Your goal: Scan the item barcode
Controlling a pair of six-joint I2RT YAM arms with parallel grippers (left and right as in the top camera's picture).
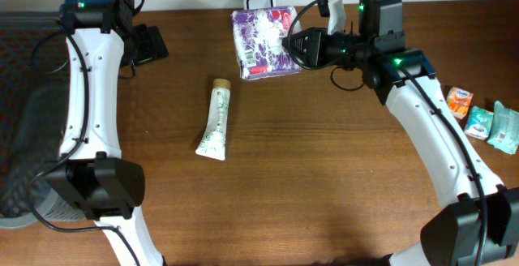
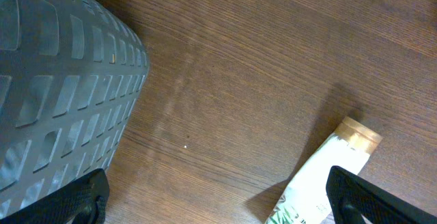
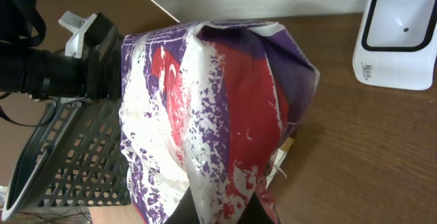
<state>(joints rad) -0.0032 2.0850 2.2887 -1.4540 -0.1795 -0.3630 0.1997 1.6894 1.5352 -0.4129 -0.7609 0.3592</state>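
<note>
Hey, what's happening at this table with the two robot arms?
The right gripper is shut on a purple, red and white package and holds it close to the white barcode scanner at the far edge of the table. The left gripper is open and empty, hovering near a white tube that lies on the wood. A few small packets lie off to one side.

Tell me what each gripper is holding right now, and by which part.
The right gripper is shut on the purple patterned packet, pinching the bunched wrapper at its side edge. The left gripper stands open, holding nothing.
</note>
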